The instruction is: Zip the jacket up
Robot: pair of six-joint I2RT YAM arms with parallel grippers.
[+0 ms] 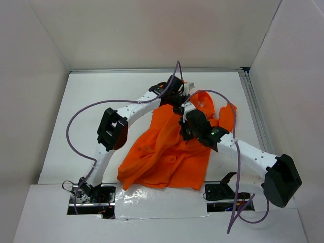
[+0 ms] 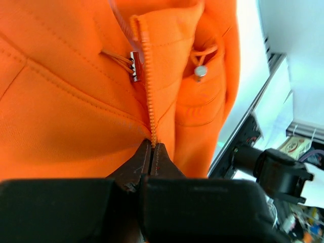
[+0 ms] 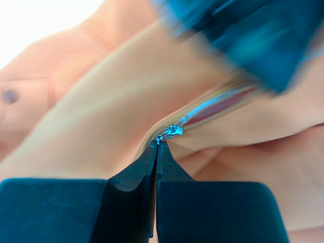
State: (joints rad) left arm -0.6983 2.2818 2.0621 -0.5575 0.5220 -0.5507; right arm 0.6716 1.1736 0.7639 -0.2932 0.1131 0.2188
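The orange jacket (image 1: 164, 152) lies crumpled in the middle of the white table, collar toward the far side. My left gripper (image 1: 177, 98) is at the collar end. In the left wrist view its jaws (image 2: 153, 145) are shut on the jacket's zipper edge, and the zipper teeth (image 2: 148, 86) run up from them. My right gripper (image 1: 185, 129) is just below it on the jacket's front. In the right wrist view, where the fabric (image 3: 101, 101) looks pale, its jaws (image 3: 158, 144) are shut on the pull of the silver zipper slider (image 3: 173, 131).
A metal rail (image 1: 253, 114) runs along the table's right side and white walls close in the back and sides. Purple cables (image 1: 76, 116) loop over the left of the table. A silver snap (image 2: 200, 72) sits on the jacket near the zipper.
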